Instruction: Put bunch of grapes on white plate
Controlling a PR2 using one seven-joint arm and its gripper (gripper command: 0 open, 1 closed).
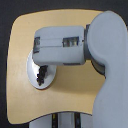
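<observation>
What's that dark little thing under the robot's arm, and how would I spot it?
Start at the tan wooden table. Near its edge on the exterior view's left, a white plate peeks out beneath the grey arm. On it lies the bunch of grapes, the only small dark cluster in sight.

1 exterior view, camera high above looking almost straight down, light wooden table (22, 60) filling most of the frame, grey arm (100, 45) entering from the right edge and reaching to left of centre, close framing, picture blurred
</observation>
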